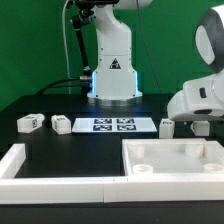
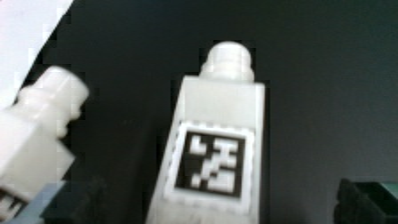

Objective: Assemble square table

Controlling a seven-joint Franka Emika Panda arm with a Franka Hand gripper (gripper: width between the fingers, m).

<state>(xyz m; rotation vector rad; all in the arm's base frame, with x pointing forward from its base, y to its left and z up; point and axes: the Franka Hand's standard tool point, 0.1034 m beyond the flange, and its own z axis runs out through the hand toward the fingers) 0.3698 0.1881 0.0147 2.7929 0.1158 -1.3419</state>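
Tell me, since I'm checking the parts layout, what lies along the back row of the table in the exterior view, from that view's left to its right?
Leftmost leg → second leg → marker board → third leg → gripper, open, low at the row's right end.

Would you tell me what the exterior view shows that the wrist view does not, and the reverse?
Only the exterior view shows the marker board and the robot's base. Only the wrist view shows a leg close up, with its tag and rounded peg end, and a second leg beside it. Both show white legs on the black table; which ones match, I cannot tell.
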